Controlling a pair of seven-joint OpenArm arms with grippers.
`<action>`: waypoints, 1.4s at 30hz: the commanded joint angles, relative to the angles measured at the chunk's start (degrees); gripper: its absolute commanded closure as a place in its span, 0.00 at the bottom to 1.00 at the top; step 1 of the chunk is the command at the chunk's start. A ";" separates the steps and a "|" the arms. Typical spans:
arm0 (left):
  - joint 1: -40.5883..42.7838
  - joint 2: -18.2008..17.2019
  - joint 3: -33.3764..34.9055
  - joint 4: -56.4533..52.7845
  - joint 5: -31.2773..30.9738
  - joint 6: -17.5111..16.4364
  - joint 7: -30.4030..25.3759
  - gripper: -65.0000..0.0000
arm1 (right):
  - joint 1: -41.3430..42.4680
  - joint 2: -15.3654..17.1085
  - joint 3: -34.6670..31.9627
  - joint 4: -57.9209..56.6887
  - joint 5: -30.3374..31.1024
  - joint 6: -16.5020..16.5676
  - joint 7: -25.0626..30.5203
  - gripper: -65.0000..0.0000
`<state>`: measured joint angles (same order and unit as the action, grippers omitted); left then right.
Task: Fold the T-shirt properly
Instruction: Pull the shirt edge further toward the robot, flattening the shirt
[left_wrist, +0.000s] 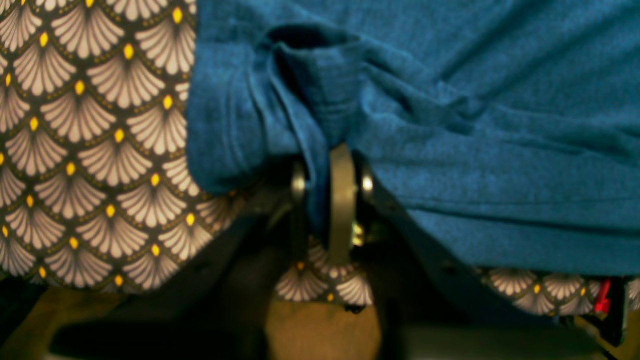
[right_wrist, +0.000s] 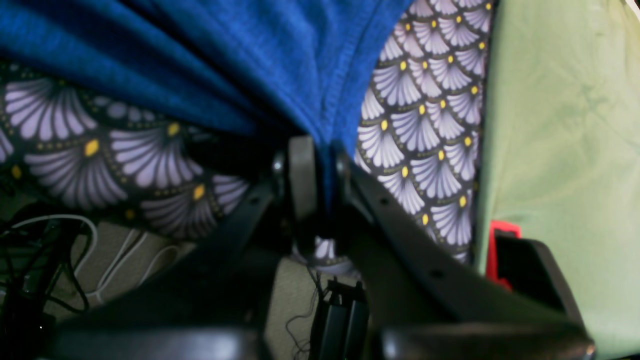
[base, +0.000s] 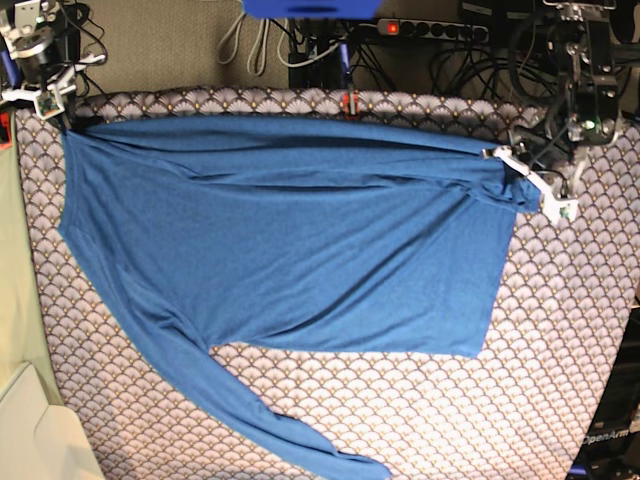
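Observation:
The blue T-shirt (base: 290, 230) lies spread across the patterned tablecloth (base: 560, 350), with one long sleeve trailing toward the front edge. On the right side of the base view, my left gripper (base: 525, 180) is shut on a bunched fold of the shirt. In the left wrist view, blue fabric (left_wrist: 475, 125) is pinched between that gripper's jaws (left_wrist: 327, 165). At the back left corner, my right gripper (base: 55, 105) is shut on the shirt's edge. The right wrist view shows blue cloth (right_wrist: 250, 60) running down into its closed jaws (right_wrist: 322, 150).
A pale green cloth (base: 15, 280) borders the table's left side, and a cream object (base: 40, 440) sits at the front left. Cables and a power strip (base: 430, 30) lie behind the back edge. A red clamp (base: 348, 100) holds the tablecloth at the back.

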<state>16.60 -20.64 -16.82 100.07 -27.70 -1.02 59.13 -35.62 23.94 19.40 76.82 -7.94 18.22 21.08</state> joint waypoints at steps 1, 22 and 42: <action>-0.29 -0.94 -0.37 0.81 0.14 0.36 -0.54 1.00 | -0.47 1.07 0.78 0.50 0.52 -0.77 1.56 1.00; -0.82 -0.76 -0.37 -5.26 0.14 0.36 -0.01 0.99 | 0.14 -3.42 3.42 0.77 0.34 -0.77 -2.40 1.00; -2.14 -0.59 -0.63 -5.26 0.14 0.44 -0.01 0.99 | 2.17 -4.74 5.17 1.73 0.52 -1.03 -4.51 1.00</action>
<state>14.87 -20.32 -16.84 94.11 -27.92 -0.69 59.57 -33.45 18.35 23.88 77.73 -8.14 18.20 15.62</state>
